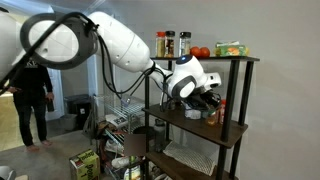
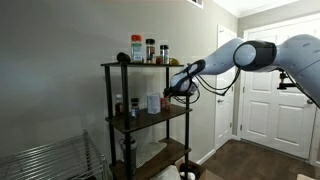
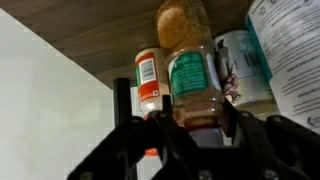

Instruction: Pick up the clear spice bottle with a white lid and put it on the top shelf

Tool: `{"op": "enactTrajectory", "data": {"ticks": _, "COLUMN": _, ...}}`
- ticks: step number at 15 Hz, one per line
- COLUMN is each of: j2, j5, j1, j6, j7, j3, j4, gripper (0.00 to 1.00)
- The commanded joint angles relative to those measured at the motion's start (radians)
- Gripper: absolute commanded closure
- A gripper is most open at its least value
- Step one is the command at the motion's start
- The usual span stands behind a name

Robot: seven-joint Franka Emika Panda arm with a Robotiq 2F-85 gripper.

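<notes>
Setting: A tall black-framed shelf unit (image 2: 108, 120) with dark-brown boards stood against a grey wall. A white door (image 2: 262, 90) was off to one side in an exterior view.
Arm: A white robot arm (image 1: 120, 45) reached across to the unit at the level of the middle board (image 2: 150, 117).
Gripper: The black gripper (image 3: 198, 122) hung just above the middle board, under the top shelf (image 1: 215, 57).
Grip: In the wrist view, its two dark fingers (image 3: 238, 125) stood on either side of the upper part of the spice bottle (image 3: 188, 75), with the jaws partly apart. Whether the fingers pressed on the bottle could not be told.
Bottle: The spice bottle filled the middle of the wrist view. It was clear, with a green label, a reddish upper part and brown grainy contents at the lower end. It was between the fingers at middle-board level, well below the top shelf.
Neighbours: A jar with an orange-red label (image 3: 148, 78) stood just beside the bottle on one side. A white-labelled container (image 3: 240, 60) and a wide white canister (image 3: 292, 60) stood on the other side.
Top shelf: It held dark-lidded jars (image 1: 164, 45), a round red thing (image 1: 200, 52) and a green box (image 1: 232, 49).
Surroundings: A low wire rack (image 2: 45, 160) stood near the unit. A person in dark clothes (image 1: 33, 95) stood in the background of an exterior view.
</notes>
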Motion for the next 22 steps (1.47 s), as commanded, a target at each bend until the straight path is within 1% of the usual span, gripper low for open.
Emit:
{"op": "enactTrajectory", "data": {"ticks": 1, "j2": -0.123, "j5": 0.013, "j1": -0.038, "j6": -0.009, "j7": -0.049, "j3": 0.043, "j4": -0.184, "gripper": 0.79}}
{"op": "enactTrajectory", "data": {"ticks": 4, "j2": -0.179, "j5": 0.017, "j1": -0.051, "j6": -0.006, "j7": -0.067, "j3": 0.059, "j4": -0.269, "gripper": 0.79}}
{"op": "enactTrajectory", "data": {"ticks": 9, "j2": -0.275, "j5": 0.021, "j1": -0.103, "j6": 0.016, "j7": -0.126, "j3": 0.122, "j4": -0.413, "gripper": 0.79}}
{"op": "enactTrajectory", "data": {"ticks": 16, "j2": -0.415, "j5": 0.068, "j1": -0.214, "j6": 0.011, "j7": -0.234, "j3": 0.242, "j4": -0.598, "gripper": 0.79}}
{"op": "enactTrajectory", "data": {"ticks": 22, "j2": -0.497, "j5": 0.183, "j1": -0.313, "j6": -0.005, "j7": -0.367, "j3": 0.361, "j4": -0.684, "gripper": 0.79}}
